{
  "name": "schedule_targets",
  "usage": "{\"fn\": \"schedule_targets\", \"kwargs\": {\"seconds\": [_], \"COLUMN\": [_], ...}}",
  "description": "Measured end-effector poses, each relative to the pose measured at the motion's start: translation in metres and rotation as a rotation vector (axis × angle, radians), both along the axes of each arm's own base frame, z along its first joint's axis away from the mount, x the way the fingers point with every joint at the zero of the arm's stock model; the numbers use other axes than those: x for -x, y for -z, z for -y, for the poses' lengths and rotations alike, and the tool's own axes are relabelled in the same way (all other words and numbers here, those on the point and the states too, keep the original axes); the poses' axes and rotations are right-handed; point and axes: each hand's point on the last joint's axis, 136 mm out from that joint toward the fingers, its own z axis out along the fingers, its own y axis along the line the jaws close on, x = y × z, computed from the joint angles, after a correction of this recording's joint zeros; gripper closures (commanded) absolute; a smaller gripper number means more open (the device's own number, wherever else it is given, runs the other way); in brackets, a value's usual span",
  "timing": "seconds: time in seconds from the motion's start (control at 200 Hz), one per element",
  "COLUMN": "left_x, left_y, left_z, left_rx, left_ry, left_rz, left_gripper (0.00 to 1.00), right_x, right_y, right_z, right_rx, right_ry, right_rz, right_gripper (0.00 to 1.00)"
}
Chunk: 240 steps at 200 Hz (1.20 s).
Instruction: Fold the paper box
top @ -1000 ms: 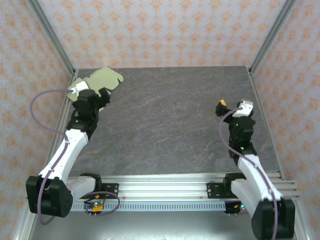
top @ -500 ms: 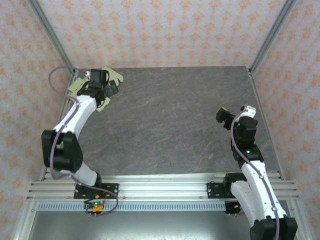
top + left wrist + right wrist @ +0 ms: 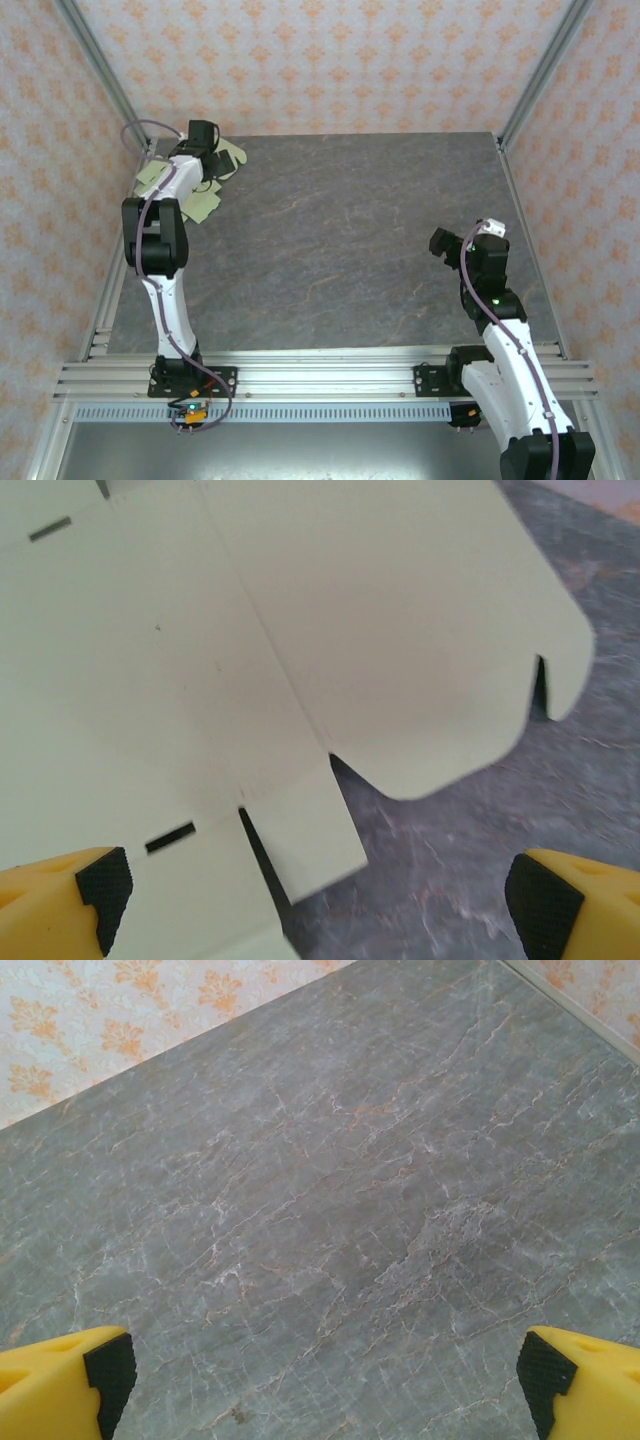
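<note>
The paper box [image 3: 202, 207] is a flat pale-green die-cut sheet lying in the far left corner of the table. In the left wrist view the paper box [image 3: 300, 630] spreads out with creases, slots, a small tab and a rounded flap. My left gripper [image 3: 210, 160] hangs over the sheet with the arm stretched far out. The left gripper [image 3: 320, 900] is open, one fingertip [image 3: 100, 885] over the card and the other over bare table. My right gripper [image 3: 441, 242] is open at the right side, far from the sheet. In its own view the right gripper [image 3: 325, 1375] holds nothing.
The grey marble-look table [image 3: 340, 240] is bounded by patterned walls at the back and both sides. Aluminium posts [image 3: 105, 75] stand at the far corners, and the left one is close to the sheet. A metal rail [image 3: 320, 380] runs along the near edge.
My left arm has stretched out toward the far left corner, lowering its gripper over the sheet. The right gripper has drifted slightly nearer and lower. Both grippers stayed open.
</note>
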Motion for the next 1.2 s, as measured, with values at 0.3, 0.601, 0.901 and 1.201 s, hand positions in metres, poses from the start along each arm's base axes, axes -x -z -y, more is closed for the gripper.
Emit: {"fn": "schedule_targets", "kwargs": {"seconds": [0.3,0.601,0.901,1.201], "left_x": [0.008,0.047,0.135,0.226], "left_y": [0.058,0.051,0.046,0.021], "left_z": [-0.009,0.052,0.248,0.4], "left_rx": [0.275,0.509,0.637,0.707], "left_ry": [-0.045,-0.001,0.345,0.678], "left_rz": [-0.007,0.109,-0.008,-0.103], "left_gripper": [0.0,0.0,0.0,0.0], "right_x": [-0.001,0.002,0.003,-0.007], "right_y": [0.005,0.01,0.013,0.034], "right_z": [0.001,0.008,0.006,-0.013], "right_rx": [-0.006,-0.002,-0.024,-0.15], "right_ry": [0.011,0.054,0.052,0.016], "right_rz": [-0.02,-0.04,-0.053,-0.159], "right_gripper": [0.01,0.01,0.01,0.01]}}
